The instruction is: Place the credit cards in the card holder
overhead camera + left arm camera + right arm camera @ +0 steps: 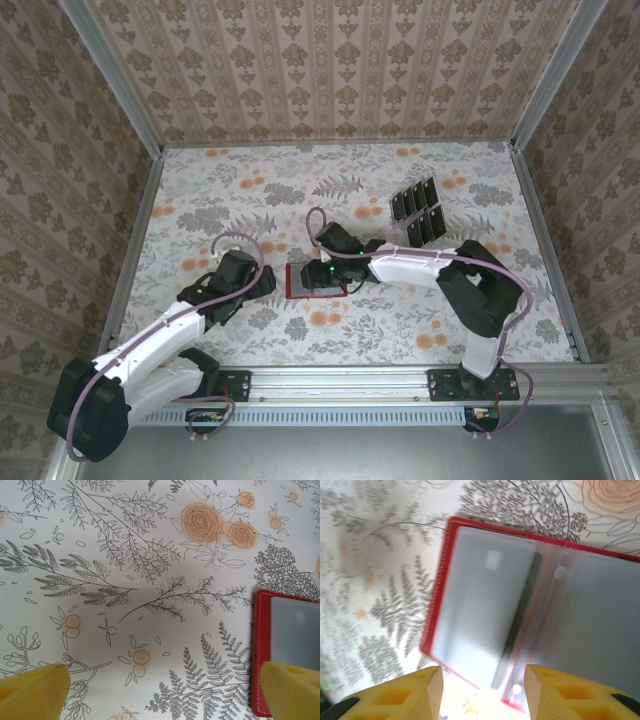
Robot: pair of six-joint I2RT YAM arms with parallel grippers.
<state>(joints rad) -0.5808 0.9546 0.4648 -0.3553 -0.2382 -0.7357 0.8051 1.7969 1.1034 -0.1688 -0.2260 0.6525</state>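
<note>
The red card holder (293, 282) lies open and flat near the table's middle. Its clear sleeves show in the right wrist view (436, 587). One credit card (480, 605) sits in the left sleeve, grey under glare, and its dark edge (520, 615) lies along the spine. My right gripper (480, 695) hovers over the holder's near edge, open, with nothing between its fingers. My left gripper (165, 695) is open low over bare cloth. Its right finger (292, 690) overlaps the holder's left edge (261, 645). Several more black credit cards (418, 212) stand at the back right.
The spare cards stand in a clear slotted rack (430, 228) beyond the right arm. The table wears a floral cloth (230, 190). Metal rails and patterned walls close in the table on three sides.
</note>
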